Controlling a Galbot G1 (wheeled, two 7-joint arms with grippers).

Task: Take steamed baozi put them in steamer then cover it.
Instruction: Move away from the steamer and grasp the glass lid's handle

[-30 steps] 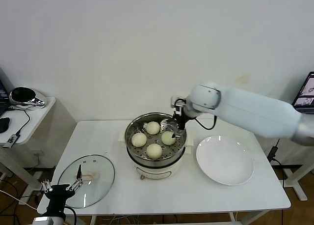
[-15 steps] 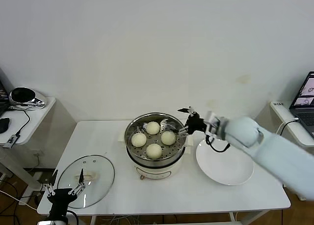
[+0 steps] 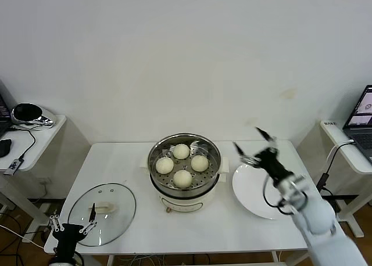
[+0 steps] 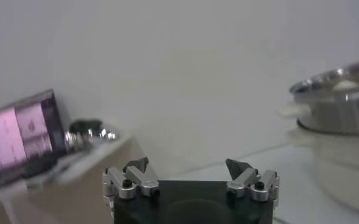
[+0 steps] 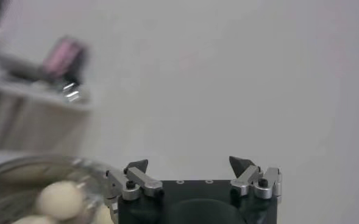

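Four cream-white baozi (image 3: 182, 164) sit on the perforated tray inside the steel steamer (image 3: 213, 174) at the table's middle; some also show in the right wrist view (image 5: 58, 198). The glass cover (image 3: 119, 211) with its cream handle (image 3: 104, 208) lies flat on the table's front left. My right gripper (image 3: 251, 144) is open and empty, in the air above the white plate's (image 3: 264, 197) far edge, right of the steamer. My left gripper (image 3: 72, 222) is open and empty, well above the table's front-left edge, just before the cover. The steamer shows in the left wrist view (image 4: 341, 109).
A side table (image 3: 35, 139) with a dark round object stands at the left. A laptop (image 3: 363, 112) sits on a stand at the right. The wall is close behind the table.
My right gripper has drawn back from the steamer's rim, moving right and toward the front over the plate. My left gripper has sunk slightly lower above the front-left edge.
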